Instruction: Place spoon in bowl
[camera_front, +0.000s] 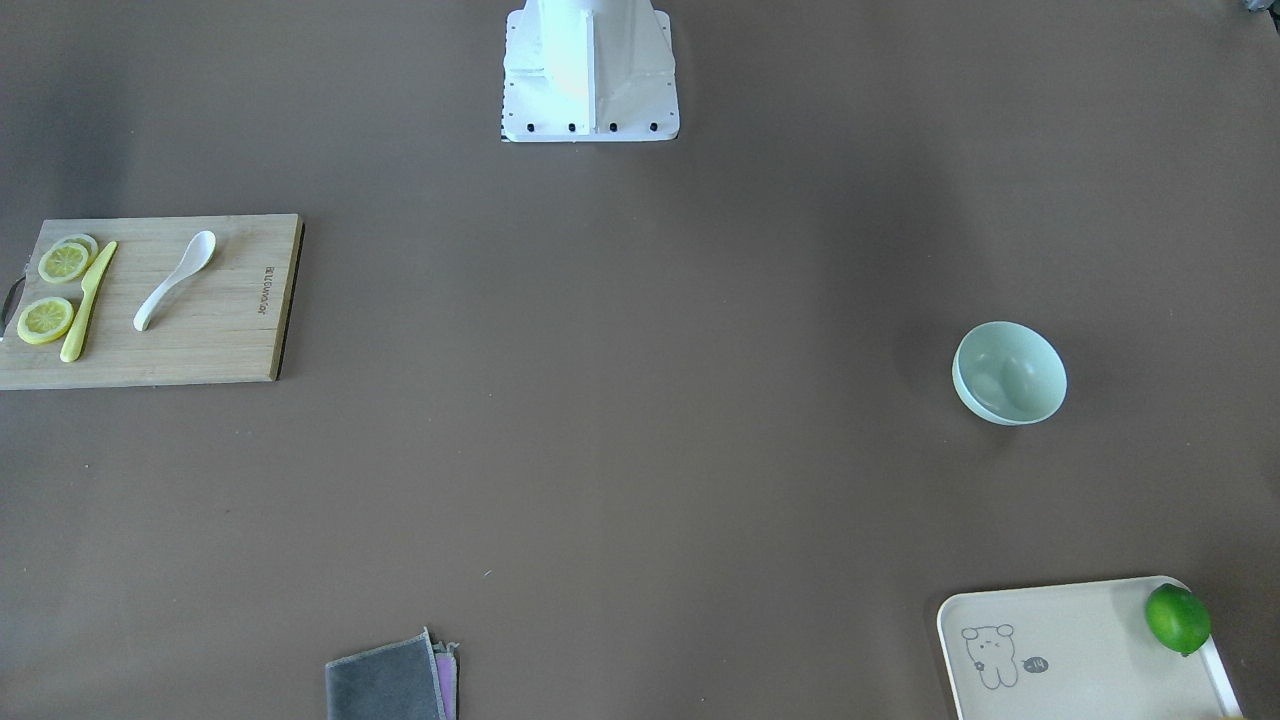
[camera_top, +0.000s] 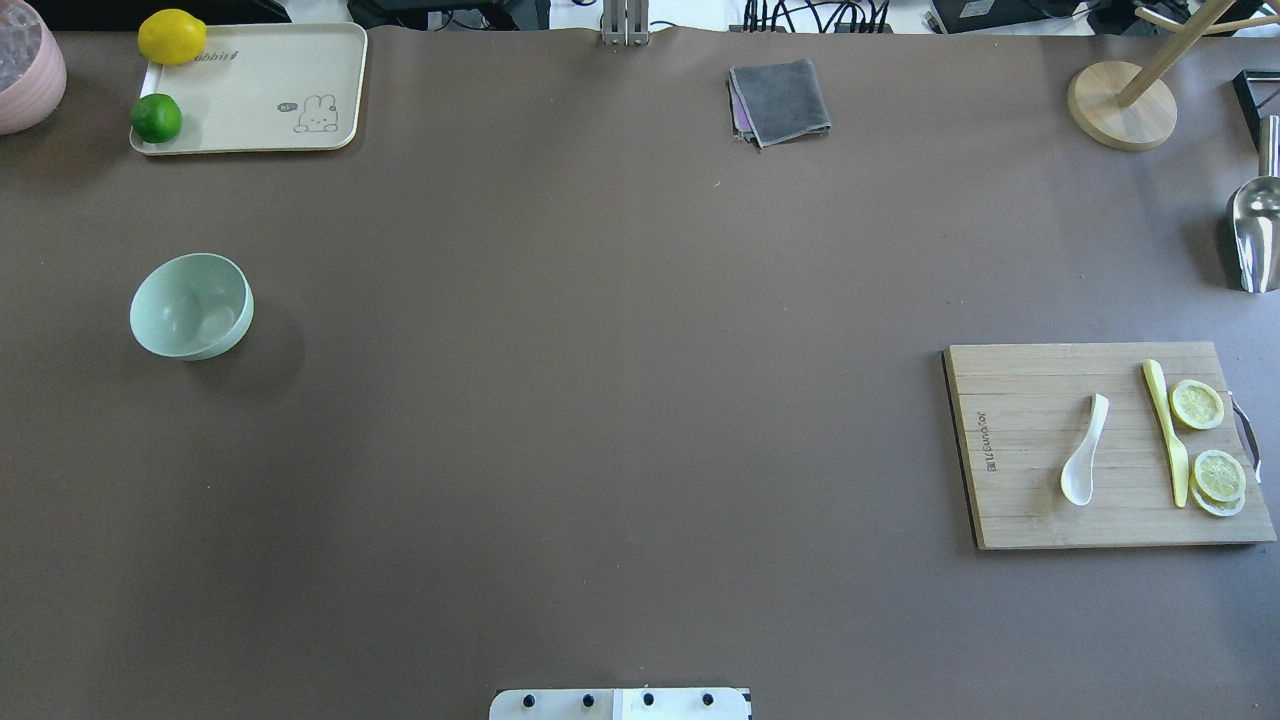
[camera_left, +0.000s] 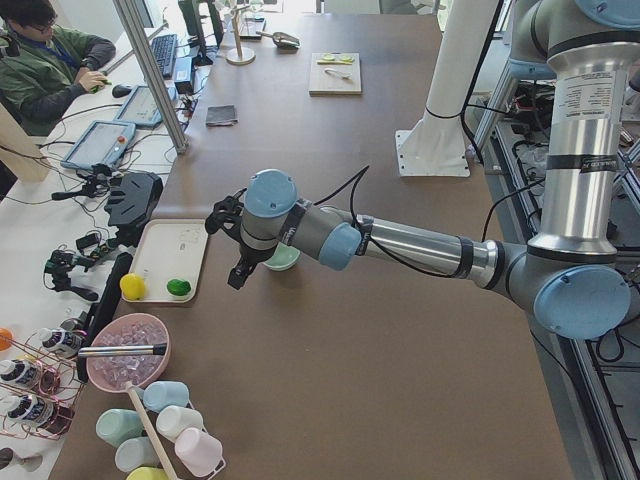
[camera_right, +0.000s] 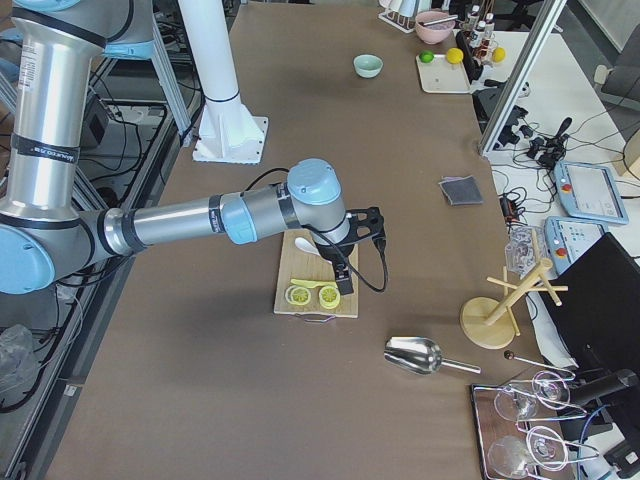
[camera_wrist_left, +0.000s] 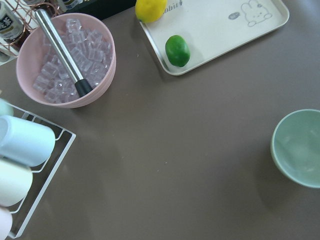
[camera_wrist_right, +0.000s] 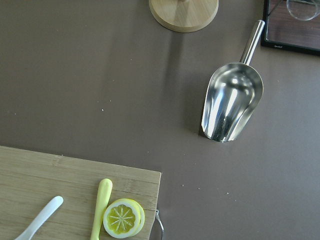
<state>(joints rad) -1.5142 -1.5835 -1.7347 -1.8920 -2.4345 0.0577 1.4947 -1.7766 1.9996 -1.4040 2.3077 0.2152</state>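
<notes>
Since the spoon (camera_top: 1085, 450) lies on the cutting board (camera_top: 1030, 510) with its handle pointing away from my base, my right pincer (camera_right: 343, 280), hovering over that board, is nearer; the bowl (camera_top: 190, 305) sits far left on the counter (camera_top: 600, 400). Right or left pincer (camera_left: 238, 275) apart or together: can't tell. Board stamp looks like "joyoung", and the tray (camera_top: 250, 135) reads "abbit".

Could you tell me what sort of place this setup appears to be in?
Probably a robotics lab staged as a mock kitchen: an operator sits at a side desk near a teach pendant, and props like the cutting board and bowl lie on the table.
</notes>
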